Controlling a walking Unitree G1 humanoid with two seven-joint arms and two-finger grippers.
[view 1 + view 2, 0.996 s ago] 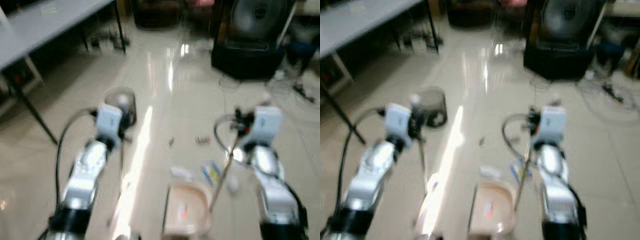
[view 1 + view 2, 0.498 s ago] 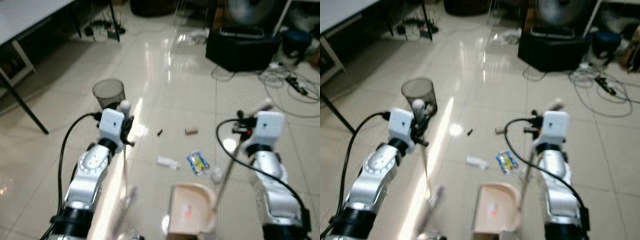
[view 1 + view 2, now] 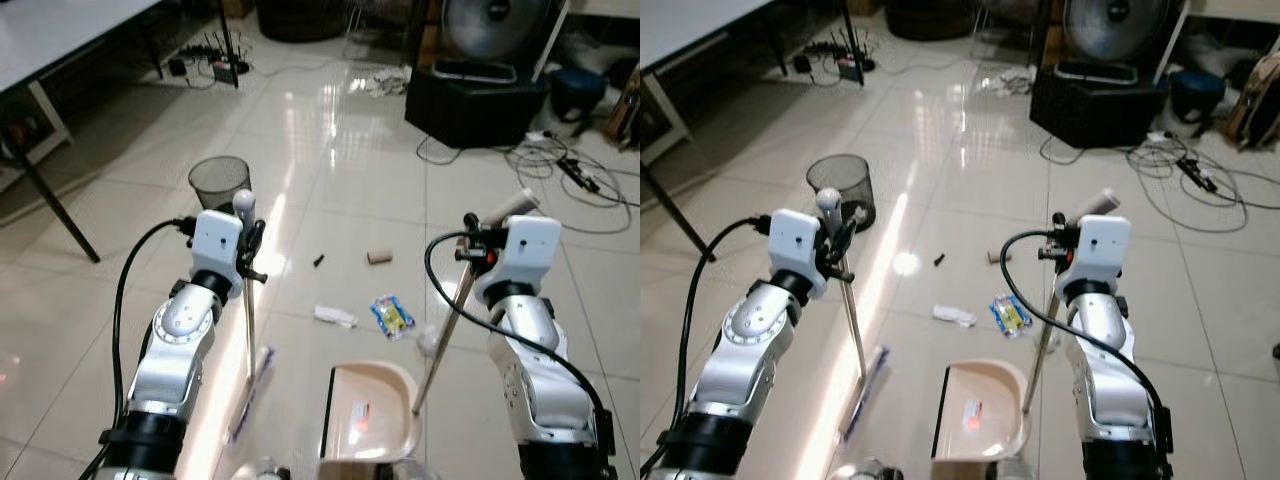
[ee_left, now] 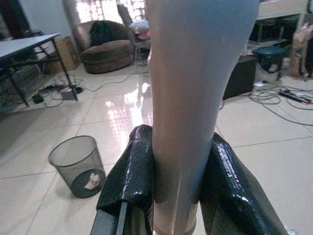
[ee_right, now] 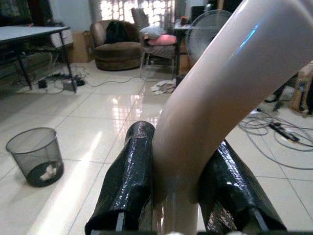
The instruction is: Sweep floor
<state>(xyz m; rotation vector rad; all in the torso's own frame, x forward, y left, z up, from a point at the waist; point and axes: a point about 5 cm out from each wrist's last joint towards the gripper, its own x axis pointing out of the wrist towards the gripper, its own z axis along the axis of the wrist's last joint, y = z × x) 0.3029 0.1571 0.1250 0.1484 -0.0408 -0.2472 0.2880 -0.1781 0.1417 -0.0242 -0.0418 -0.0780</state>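
**Broom and dustpan in hand, litter just ahead**

Head views: the left gripper (image 3: 248, 238) holds the thin pale broom handle (image 3: 248, 320), whose brush rests on the glossy cream tiled floor (image 3: 340, 180). The right gripper (image 3: 478, 250) holds the long handle of the beige plastic dustpan (image 3: 368, 405), which sits on the floor close before the robot. Just beyond the pan lie a crumpled white wrapper (image 3: 335, 316), a blue-and-yellow packet (image 3: 394, 316), a small cardboard tube (image 3: 379, 257) and a dark scrap (image 3: 318, 261). A black mesh waste bin (image 3: 219, 181) stands off to the left.

Left wrist view: the jaws are clamped on the broom handle.

Right wrist view: the jaws are clamped on the curved dustpan handle.

A good sweep probably means reaching the brush past the farthest scraps, drawing them toward the pan mouth, and keeping the pan lip flat.
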